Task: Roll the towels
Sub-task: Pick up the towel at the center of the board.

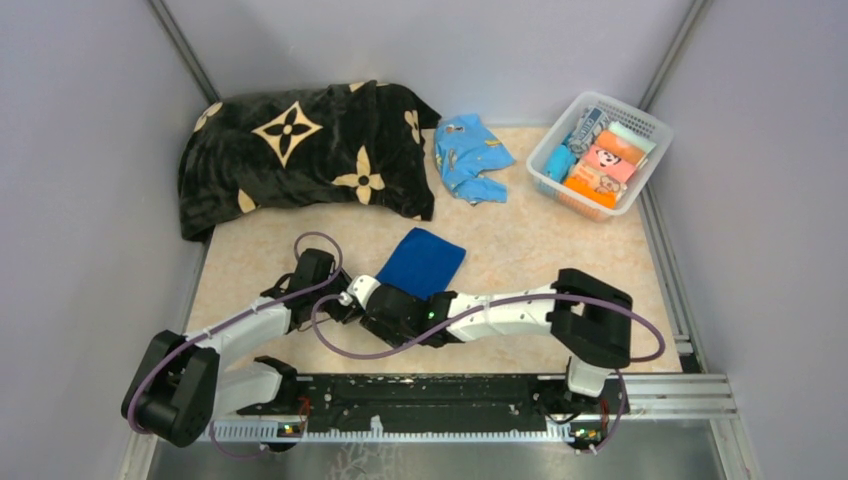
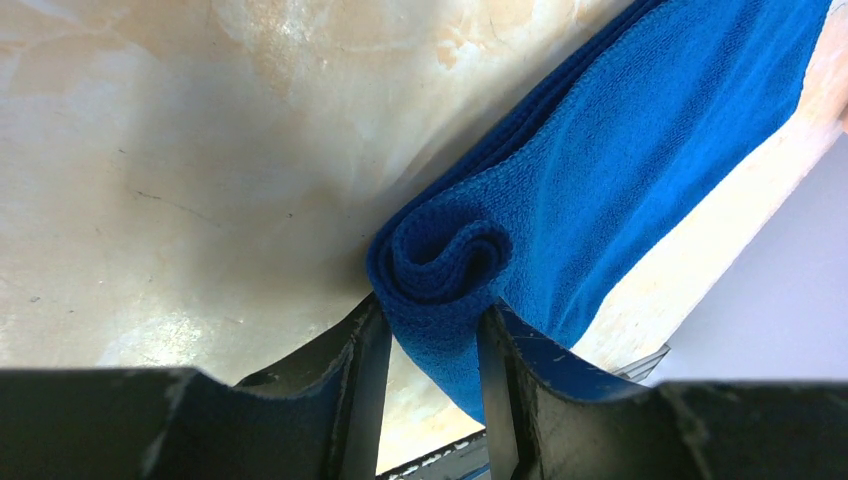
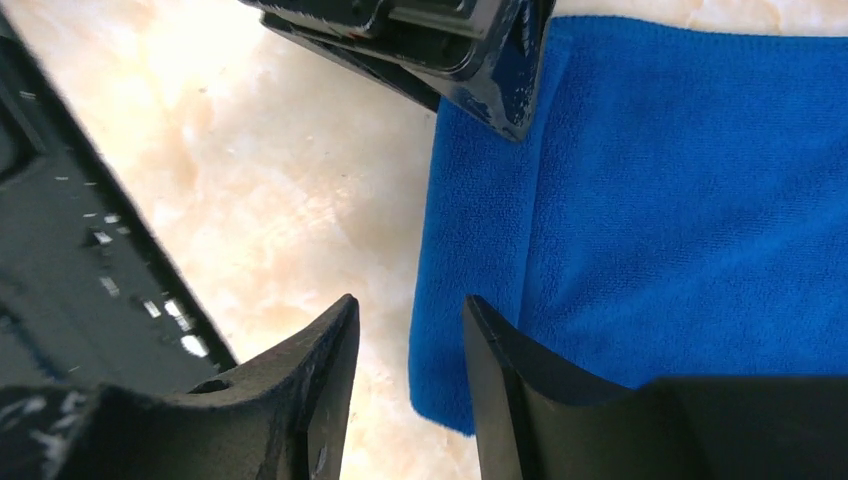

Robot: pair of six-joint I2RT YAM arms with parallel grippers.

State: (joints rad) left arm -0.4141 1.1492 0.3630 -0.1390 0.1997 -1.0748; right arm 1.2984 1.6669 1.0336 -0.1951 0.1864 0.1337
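The royal-blue towel (image 1: 422, 262) lies folded flat on the table's middle. Its near end is curled into a small roll (image 2: 440, 260). My left gripper (image 2: 432, 345) is shut on that roll, one finger on each side; from above it sits at the towel's near-left corner (image 1: 343, 303). My right gripper (image 3: 410, 320) hangs open just above the towel's edge (image 3: 470, 300), holding nothing, close beside the left one (image 1: 360, 293). The left gripper's fingers (image 3: 440, 50) show at the top of the right wrist view. A turquoise towel (image 1: 558, 162) and a white one with dark-blue print (image 1: 586, 127) sit rolled in the basket.
A black blanket with cream flowers (image 1: 300, 150) is heaped at the back left. A crumpled light-blue printed cloth (image 1: 470, 158) lies behind the towel. A white basket (image 1: 652, 128) with several rolled cloths stands at the back right. Grey walls close in both sides.
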